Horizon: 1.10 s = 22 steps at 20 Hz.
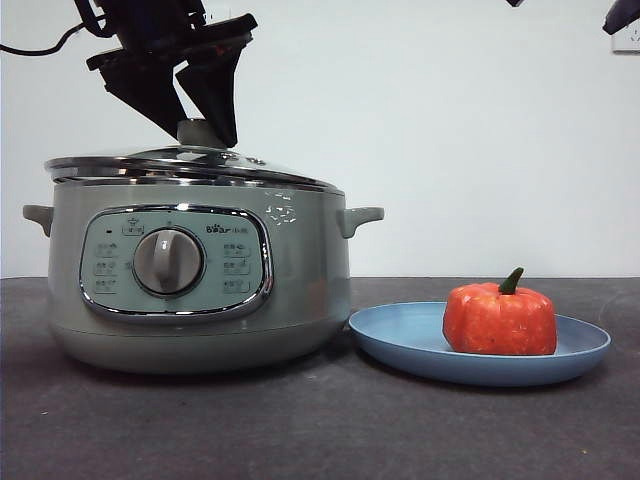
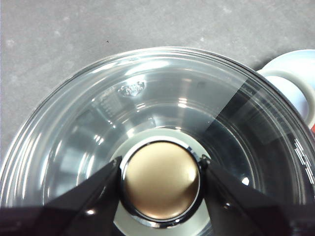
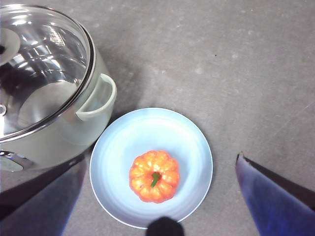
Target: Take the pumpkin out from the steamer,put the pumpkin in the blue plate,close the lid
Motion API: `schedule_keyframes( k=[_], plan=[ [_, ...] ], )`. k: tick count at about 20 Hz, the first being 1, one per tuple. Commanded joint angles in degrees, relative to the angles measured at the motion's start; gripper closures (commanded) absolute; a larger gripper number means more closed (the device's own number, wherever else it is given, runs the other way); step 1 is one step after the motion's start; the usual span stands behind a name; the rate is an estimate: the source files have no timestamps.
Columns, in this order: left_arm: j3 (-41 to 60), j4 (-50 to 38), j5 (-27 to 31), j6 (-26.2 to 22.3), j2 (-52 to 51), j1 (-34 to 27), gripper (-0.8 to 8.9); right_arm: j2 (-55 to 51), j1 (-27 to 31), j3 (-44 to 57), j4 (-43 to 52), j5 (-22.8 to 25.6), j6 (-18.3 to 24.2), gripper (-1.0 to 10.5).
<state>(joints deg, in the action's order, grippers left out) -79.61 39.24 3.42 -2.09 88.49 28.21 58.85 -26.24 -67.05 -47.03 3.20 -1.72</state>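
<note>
The pumpkin [image 1: 500, 320] [image 3: 154, 176], orange with a green stem, sits upright in the blue plate [image 1: 400, 335] [image 3: 123, 142] to the right of the steamer [image 1: 300, 290] [image 3: 74, 132]. The glass lid [image 1: 200, 160] [image 2: 162, 98] [image 3: 44, 54] rests on the steamer's rim. My left gripper [image 1: 205, 138] [image 2: 160, 169] comes down from above, its jaws pressed against both sides of the lid's knob [image 2: 161, 179]. High above the plate my right gripper [image 3: 161, 157] [image 1: 622, 15] hangs open, holding nothing.
The steamer's side handle [image 3: 101, 98] [image 1: 360, 217] points toward the plate, almost over its rim. Dark grey tabletop [image 1: 320, 430] stretches in front of the steamer and plate. A pale wall stands behind.
</note>
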Motion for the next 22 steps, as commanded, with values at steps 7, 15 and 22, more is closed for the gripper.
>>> schedule_keyframes(
  k=[7, 15, 22],
  plan=[
    [1.0, -1.6, -5.6, 0.7, 0.3, -0.5, 8.26, -0.2, 0.0, 0.4, 0.2, 0.2, -0.4, 4.4],
    [1.1, -0.2, -6.4, 0.8, 0.3, -0.4, 6.24, -0.2, 0.0, 0.4, -0.1, 0.1, -0.9, 4.4],
    [0.8, -0.2, -6.4, 0.8, -0.3, -0.4, 4.36, -0.2, 0.0, 0.4, -0.2, -0.1, -0.9, 4.4]
  ],
)
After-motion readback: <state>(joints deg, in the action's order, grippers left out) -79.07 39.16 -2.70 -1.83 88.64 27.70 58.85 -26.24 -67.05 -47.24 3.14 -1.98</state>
